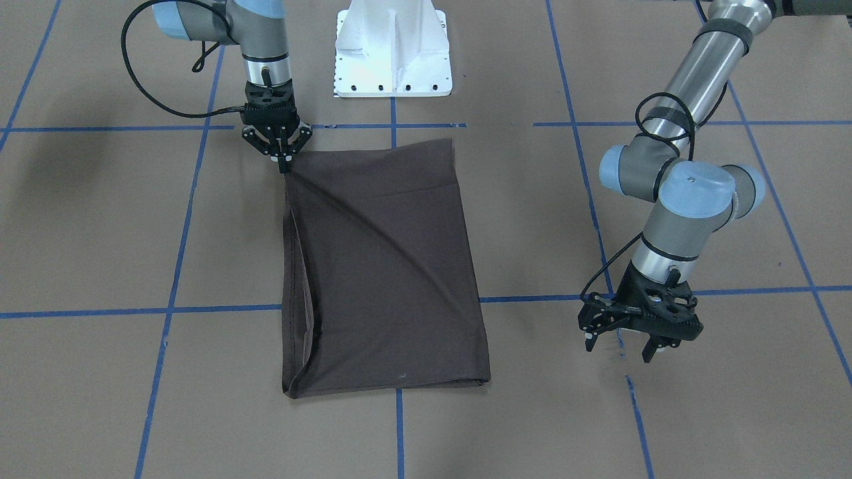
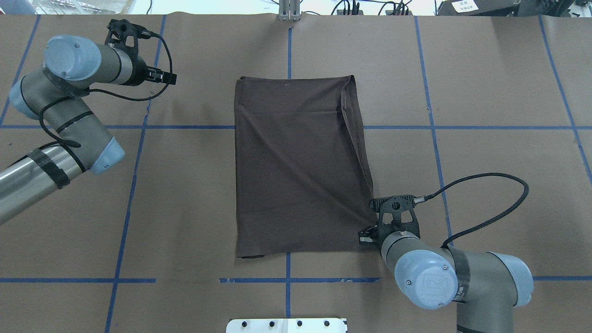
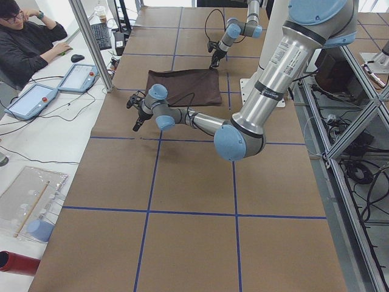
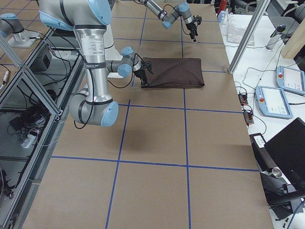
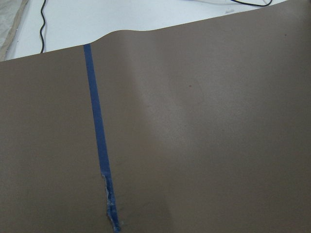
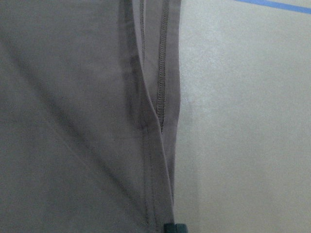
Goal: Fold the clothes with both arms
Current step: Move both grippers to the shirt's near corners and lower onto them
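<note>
T-shirt (image 1: pixel 386 266) lies flat at mid-desk (image 1: pixel 100 233), already folded into a long rectangle, with loose hem layers stacked along the robot's right-hand edge. Right pincer (image 1: pixel 285 159) is at the corner nearest the robot on that side and looks clenched on the fabric: the tips meet on the corner and a diagonal crease runs out from it. Left pincer (image 1: pixel 619 346) is released, fingers spread, hovering over bare desk well apart from the shirt, level with its far end; its wrist view shows mostly brown paper and blue tape (image 5: pixel 97 121). Judgement: the top layer's edge is being straightened, the corner about to be let go and nothing lifted yet. The next move likely calls for the left pincer to come in and take a corner on its own side, so the edge rises level and the layers do not skew. Writing: the chest logo is not in view. An emblem on the right arm's joint cap (image 2: pixel 425 280) is too small to read.
</note>
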Available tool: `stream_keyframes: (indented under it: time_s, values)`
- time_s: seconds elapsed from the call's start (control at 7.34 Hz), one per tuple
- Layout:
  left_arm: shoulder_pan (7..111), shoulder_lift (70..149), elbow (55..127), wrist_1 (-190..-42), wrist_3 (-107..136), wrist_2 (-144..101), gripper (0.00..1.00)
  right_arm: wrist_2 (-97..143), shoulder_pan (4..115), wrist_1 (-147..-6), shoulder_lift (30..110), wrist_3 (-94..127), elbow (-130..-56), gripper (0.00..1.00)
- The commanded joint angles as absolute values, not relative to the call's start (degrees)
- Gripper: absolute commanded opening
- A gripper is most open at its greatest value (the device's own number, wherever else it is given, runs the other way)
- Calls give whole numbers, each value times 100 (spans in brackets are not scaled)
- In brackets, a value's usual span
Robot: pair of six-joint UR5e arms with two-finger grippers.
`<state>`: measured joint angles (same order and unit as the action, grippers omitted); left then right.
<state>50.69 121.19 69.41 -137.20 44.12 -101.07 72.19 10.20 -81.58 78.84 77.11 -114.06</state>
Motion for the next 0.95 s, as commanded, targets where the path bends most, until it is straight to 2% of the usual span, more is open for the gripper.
stream_keyframes:
  time_s: [0.0,0.27,0.55,0.82]
  values:
    - [5063,12120,6935,-13720,4412,-10099,100,7199,985,-8156,7902,7892,-11391,99]
    - [5063,12120,6978,-13720,4430,-10107,100,7295,1045,-7764,7884,7884,-11504,100]
    - [4932,12111,7302,-13702,5067,-10482,100,8169,1614,-6605,8032,7892,-11575,100]
    - [4145,11815,8238,-13676,6629,-10609,100,8890,2142,-5744,8391,8077,-11654,100]
